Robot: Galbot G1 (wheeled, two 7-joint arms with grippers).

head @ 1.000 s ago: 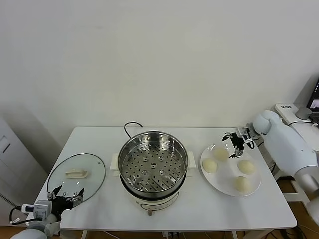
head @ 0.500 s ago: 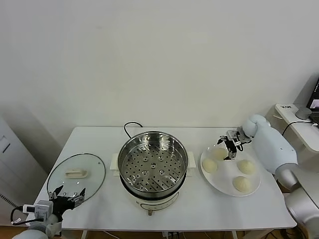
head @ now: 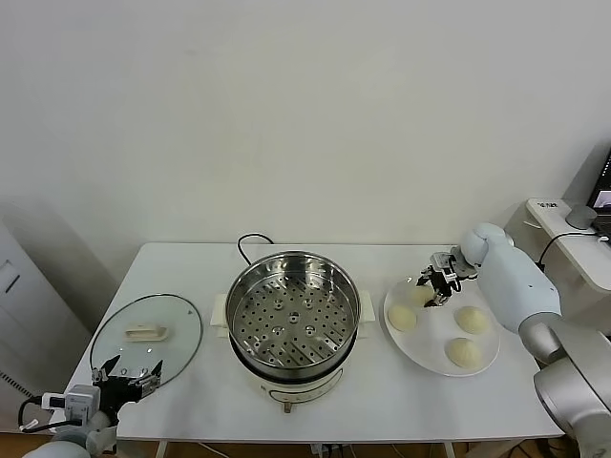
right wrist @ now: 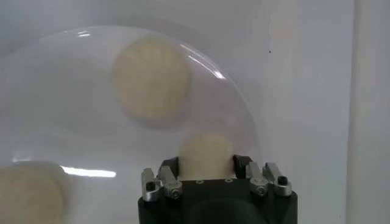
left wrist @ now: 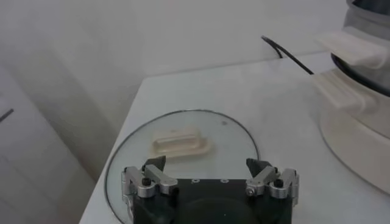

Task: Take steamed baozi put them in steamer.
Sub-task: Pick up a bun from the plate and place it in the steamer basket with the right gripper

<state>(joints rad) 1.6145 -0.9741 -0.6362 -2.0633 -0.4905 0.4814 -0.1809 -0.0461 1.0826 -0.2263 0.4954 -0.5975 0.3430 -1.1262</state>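
The steamer [head: 235, 298], a shiny steel pot with a perforated tray on a white base, stands mid-table and holds no buns. A white plate [head: 434, 341] to its right carries the steamed baozi. Three lie free: one on the left [head: 402, 318], one on the right [head: 472, 319], one in front [head: 464, 353]. My right gripper [head: 437, 286] is at the plate's far edge, shut on the fourth baozi [right wrist: 206, 152], with a finger on each side [right wrist: 206, 163]. My left gripper [head: 127, 372] is open and empty at the table's front left, over the near edge of the glass lid [left wrist: 207, 164].
The round glass lid [head: 148, 334] with a white knob lies flat left of the steamer. A black cable [head: 250, 243] runs behind the pot. A white unit [head: 573, 215] stands off the table's right end. The steamer's white handle [left wrist: 350, 49] shows in the left wrist view.
My right gripper has moved left and down over the far baozi, and its fingers now sit on both sides of it. The left arm has barely moved.
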